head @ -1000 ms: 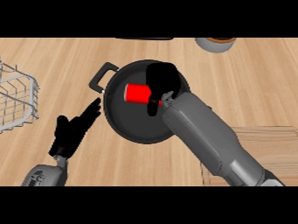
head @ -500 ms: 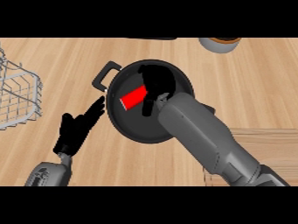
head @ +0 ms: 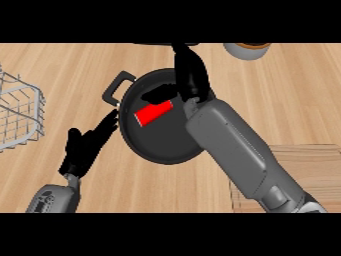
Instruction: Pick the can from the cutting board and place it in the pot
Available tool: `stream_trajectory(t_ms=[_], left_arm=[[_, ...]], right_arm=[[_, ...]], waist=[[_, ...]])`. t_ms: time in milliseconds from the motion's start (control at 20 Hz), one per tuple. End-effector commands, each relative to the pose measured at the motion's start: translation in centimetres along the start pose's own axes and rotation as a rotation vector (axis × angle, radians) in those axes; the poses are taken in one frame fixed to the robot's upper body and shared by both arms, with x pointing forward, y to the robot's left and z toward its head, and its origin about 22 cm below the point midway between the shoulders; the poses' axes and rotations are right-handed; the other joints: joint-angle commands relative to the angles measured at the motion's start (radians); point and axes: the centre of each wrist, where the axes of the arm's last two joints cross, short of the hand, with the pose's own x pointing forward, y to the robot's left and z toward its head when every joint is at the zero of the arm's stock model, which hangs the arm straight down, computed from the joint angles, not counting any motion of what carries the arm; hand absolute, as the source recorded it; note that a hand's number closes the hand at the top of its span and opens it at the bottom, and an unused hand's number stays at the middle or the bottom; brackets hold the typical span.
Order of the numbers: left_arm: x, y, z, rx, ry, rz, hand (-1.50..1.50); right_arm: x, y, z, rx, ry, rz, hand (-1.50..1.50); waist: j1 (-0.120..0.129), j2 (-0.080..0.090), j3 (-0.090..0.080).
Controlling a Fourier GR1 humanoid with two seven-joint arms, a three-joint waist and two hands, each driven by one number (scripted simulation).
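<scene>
Far left, one grey wire rack [head: 14, 112] sits on the pale wooden counter [head: 69, 65], cut off by the view's edge. Just right of it the grey left forearm [head: 51, 200] comes up from the bottom, and the black left hand [head: 83, 150] is spread with its fingers straight and slanting up to the right. The fingertips reach the near-left rim of the pot, and the hand holds nothing.

Now the middle: one round dark metal pot [head: 165, 145], its loop handle [head: 117, 86] sticking out at the upper left. Inside it lies the one red cylindrical can [head: 154, 114], on its side and tilted, in the left half of the pot's floor.

The black right hand [head: 190, 80] is over the pot's far rim, fingers stretched long and pointing away toward the top of the view. Its thumb [head: 158, 93] juts left just above the can's upper end. The fingers are not wrapped round the can, and the hand is spread open. Its thick grey right forearm [head: 228, 145] runs diagonally down to the lower right, crossing the right side of the pot.

Top right, one pale cup with a brown rim [head: 247, 50], partly cut off. Lower right, one light wooden cutting board [head: 317, 167], its left part under the forearm.

That makes two hands and one each of rack, pot, can, cup and board.
</scene>
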Motion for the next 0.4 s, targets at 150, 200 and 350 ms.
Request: stream_trajectory(t_ms=[150, 200, 350], left_arm=[[-1.1, -0.1, 0.6, 0.03, 0.013, 0.022, 0.0], [-1.5, -0.2, 1.2, 0.036, 0.018, 0.033, 0.0], [0.6, 2.2, 1.4, 0.065, -0.01, -0.007, 0.0]], right_arm=[[-2.0, -2.9, -1.2, -0.231, -0.032, -0.221, -1.5], [-1.3, -2.8, -1.2, -0.241, -0.032, -0.258, -1.5], [-4.0, -6.3, -0.3, -0.258, -0.055, -0.331, -1.5]], waist=[[-0.037, -0.006, -0.001], [-0.035, -0.008, -0.001], [-0.052, -0.013, 0.0]])
